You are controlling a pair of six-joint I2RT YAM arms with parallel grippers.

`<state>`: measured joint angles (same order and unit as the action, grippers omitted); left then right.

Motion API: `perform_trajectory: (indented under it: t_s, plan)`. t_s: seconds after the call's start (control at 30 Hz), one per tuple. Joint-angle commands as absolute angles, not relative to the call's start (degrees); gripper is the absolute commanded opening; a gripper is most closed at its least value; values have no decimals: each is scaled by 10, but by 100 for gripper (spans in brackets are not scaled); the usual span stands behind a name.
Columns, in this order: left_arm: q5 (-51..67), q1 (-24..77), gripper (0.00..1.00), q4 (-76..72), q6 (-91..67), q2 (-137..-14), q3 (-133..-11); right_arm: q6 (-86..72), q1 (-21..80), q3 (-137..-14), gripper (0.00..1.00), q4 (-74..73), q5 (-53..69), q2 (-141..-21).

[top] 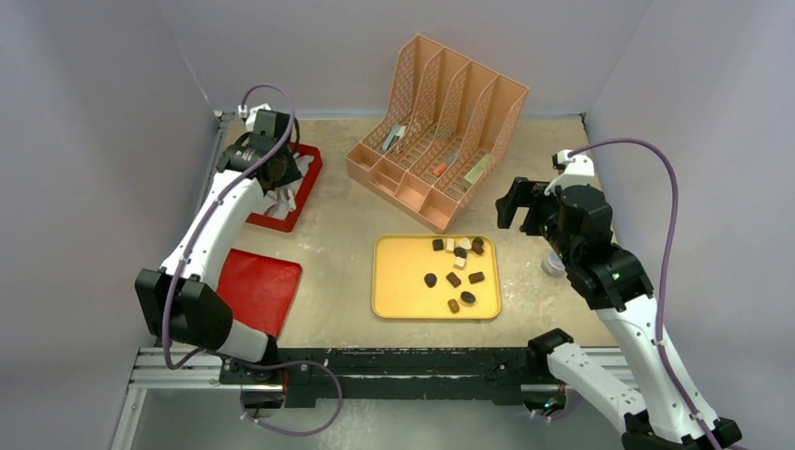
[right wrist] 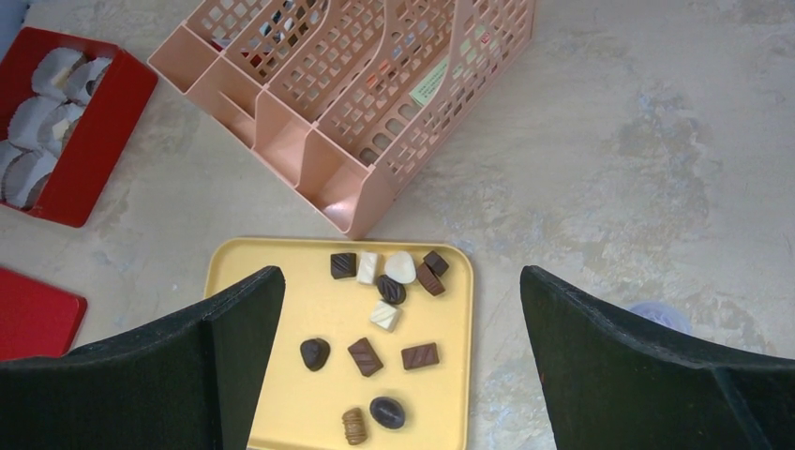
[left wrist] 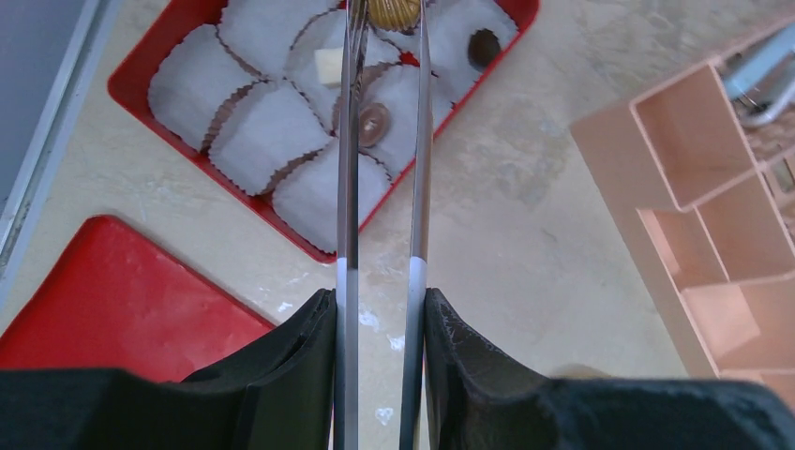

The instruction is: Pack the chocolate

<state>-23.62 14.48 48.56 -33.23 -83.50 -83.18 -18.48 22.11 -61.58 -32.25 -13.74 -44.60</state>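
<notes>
Several chocolates (top: 457, 265), dark, brown and white, lie loose on the yellow tray (top: 403, 281); they also show in the right wrist view (right wrist: 384, 314). My left gripper (left wrist: 380, 300) is shut on long metal tweezers (left wrist: 349, 187) over the red box (left wrist: 131, 84) of white paper liners. A caramel chocolate (left wrist: 394, 9) sits between the tweezer tips. In the box lie a white piece (left wrist: 327, 66), a brown oval (left wrist: 373, 124) and a dark piece (left wrist: 484, 47). My right gripper (right wrist: 398, 281) is open and empty, above the bare table past the tray's back right corner.
A pink file organiser (top: 441, 141) stands behind the tray. The red lid (top: 262, 286) lies flat at the left front. A small clear object (top: 553, 265) sits on the table under my right arm. Grey walls close in both sides.
</notes>
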Motion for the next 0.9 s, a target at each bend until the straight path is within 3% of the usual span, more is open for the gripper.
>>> perform_trajectory:
  t_s: [0.0, 0.87]
  plan:
    - [-221, 98, 26, 462, -319, -852, -859, -193, 220, -614, 97, -285, -127, -438]
    - [-230, 3, 27, 413, -296, -940, -811, -201, 220, -617, 97, -276, -110, -444]
